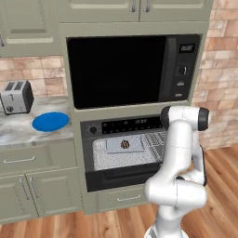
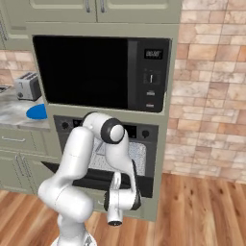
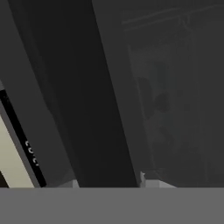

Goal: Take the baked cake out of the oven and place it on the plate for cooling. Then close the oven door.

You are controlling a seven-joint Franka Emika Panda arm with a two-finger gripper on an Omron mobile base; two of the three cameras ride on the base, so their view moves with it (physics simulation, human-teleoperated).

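Observation:
The oven (image 1: 125,124) stands open, and the baked cake (image 1: 124,144), small, round and dark brown, sits on a tray on the wire rack inside. The oven door (image 1: 121,179) (image 2: 86,175) is dropped down toward me. My gripper (image 2: 116,178) (image 3: 109,183) is at the door's front edge, shut on the long black bar handle (image 3: 100,109); the door's glass window (image 3: 170,109) fills the space beside it. In the left base view my own arm hides the hand. The blue plate (image 1: 50,121) (image 2: 37,112) lies bare on the counter left of the oven.
A silver toaster (image 1: 16,96) (image 2: 27,86) stands behind the plate on the marble counter (image 1: 18,132). The large black microwave (image 1: 130,69) (image 2: 96,72) sits above the oven. A brick wall (image 2: 211,96) rises at the right, over wooden floor.

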